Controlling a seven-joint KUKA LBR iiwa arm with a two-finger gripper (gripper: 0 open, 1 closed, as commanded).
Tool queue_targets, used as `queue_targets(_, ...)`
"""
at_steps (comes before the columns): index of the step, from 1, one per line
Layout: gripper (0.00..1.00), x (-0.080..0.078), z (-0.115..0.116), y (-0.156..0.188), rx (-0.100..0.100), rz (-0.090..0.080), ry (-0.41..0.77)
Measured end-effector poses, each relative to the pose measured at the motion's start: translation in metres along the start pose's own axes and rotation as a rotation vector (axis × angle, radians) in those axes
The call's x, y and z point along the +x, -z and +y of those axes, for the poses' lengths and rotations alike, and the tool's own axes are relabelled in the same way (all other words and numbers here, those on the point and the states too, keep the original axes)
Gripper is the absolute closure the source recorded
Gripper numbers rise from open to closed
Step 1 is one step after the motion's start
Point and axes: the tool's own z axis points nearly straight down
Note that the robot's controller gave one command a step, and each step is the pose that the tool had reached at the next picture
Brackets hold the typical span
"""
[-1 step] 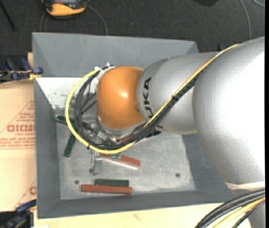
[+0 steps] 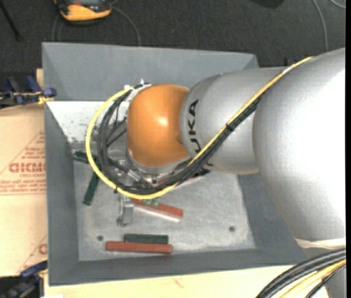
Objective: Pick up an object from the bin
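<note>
Low in the bin (image 2: 59,216) lies a red-brown stick (image 2: 138,248), with a dark green bar (image 2: 146,238) just above it. Higher, my end effector (image 2: 125,215) hangs at the left end of a pale red stick (image 2: 160,212); released or clenched, I cannot tell. Another green stick (image 2: 90,191) leans left of centre.

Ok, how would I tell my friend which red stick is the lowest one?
Find the grey bin and its wall at the bottom of the view. The red-brown stick lies flat just inside it. It is longer than the dark green stick right above it, and lies closer to that wall.
</note>
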Motion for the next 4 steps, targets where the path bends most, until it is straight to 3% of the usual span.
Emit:
queue_targets(1,0.0,-0.018,-0.038,0.005,0.0,-0.001,0.087)
queue_targets(2,0.0,0.012,-0.054,-0.04,0.002,-0.005,0.17)
queue_targets(3,0.0,0.022,-0.054,-0.053,0.001,-0.002,0.189)
queue_targets(4,0.0,0.005,-0.057,-0.026,0.002,0.003,0.342)
